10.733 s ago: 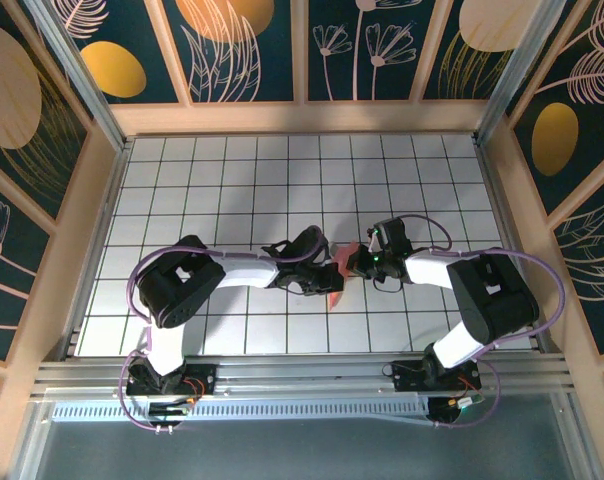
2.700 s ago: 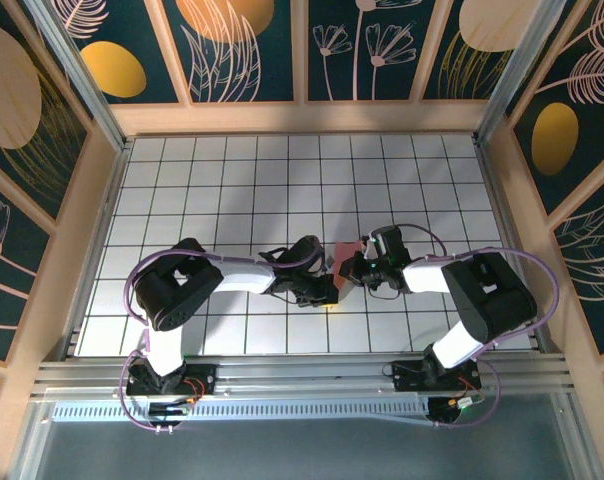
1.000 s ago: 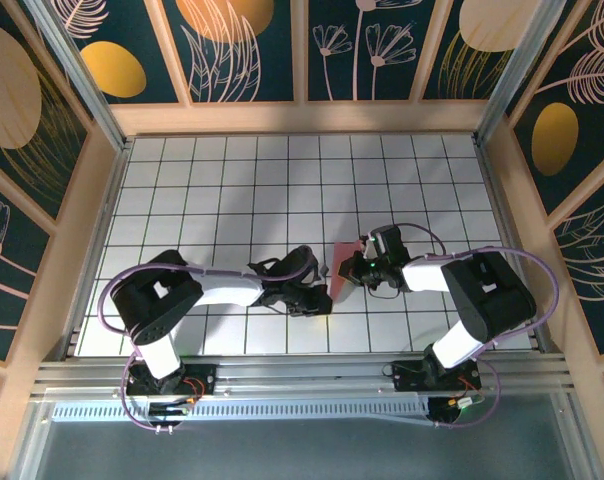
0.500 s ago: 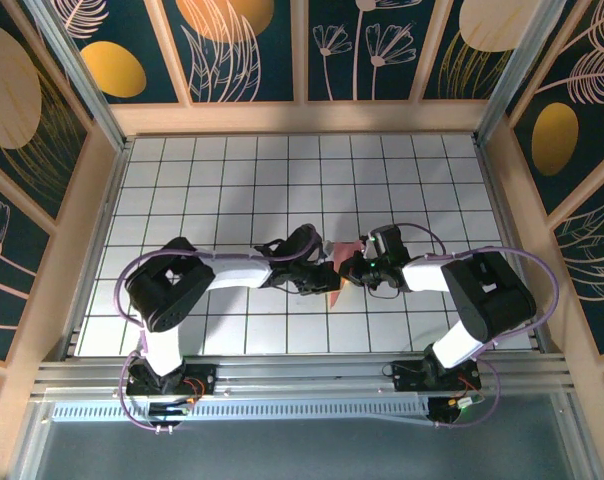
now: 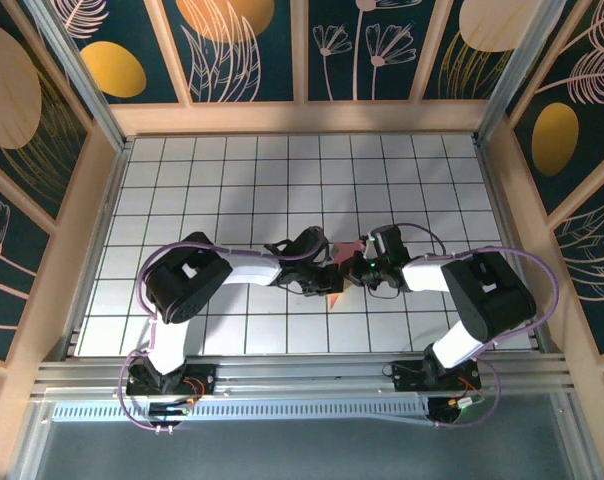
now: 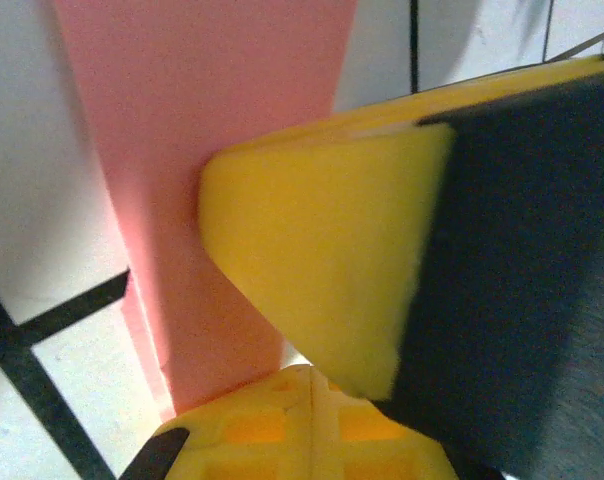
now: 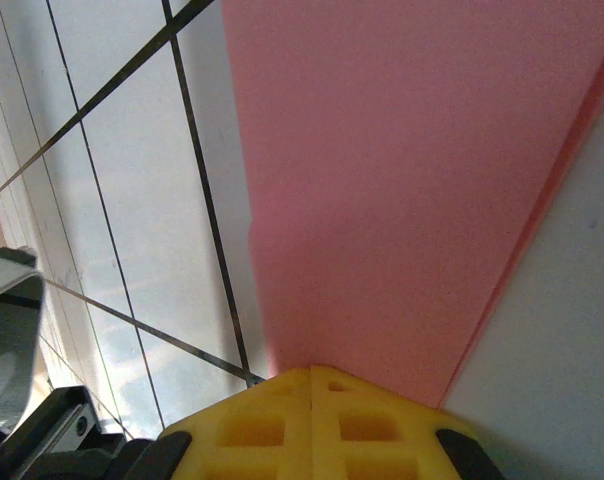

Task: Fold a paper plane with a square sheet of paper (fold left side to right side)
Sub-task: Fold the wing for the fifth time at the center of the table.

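Note:
The salmon-pink sheet of paper [image 5: 348,250] lies as a narrow folded strip on the tiles at mid-table, between my two grippers and mostly covered by them. In the top view my left gripper [image 5: 331,281] comes at it from the left and my right gripper [image 5: 357,268] from the right. In the left wrist view the yellow tips of the left gripper [image 6: 312,373] are shut, touching the paper [image 6: 202,90], with a yellow finger [image 6: 322,250] of the right gripper close beside. In the right wrist view the right gripper [image 7: 312,372] is shut, its tips against the paper [image 7: 402,180].
White grid tiles [image 5: 232,190] cover the table, with open floor behind and to both sides of the grippers. Wooden walls [image 5: 302,118] ring it, and a metal rail [image 5: 302,375] carrying both arm bases runs along the near edge.
The left gripper moved up and right from the tiles onto the paper's left side, covering more of it, and its elbow swung right. The right arm stayed put.

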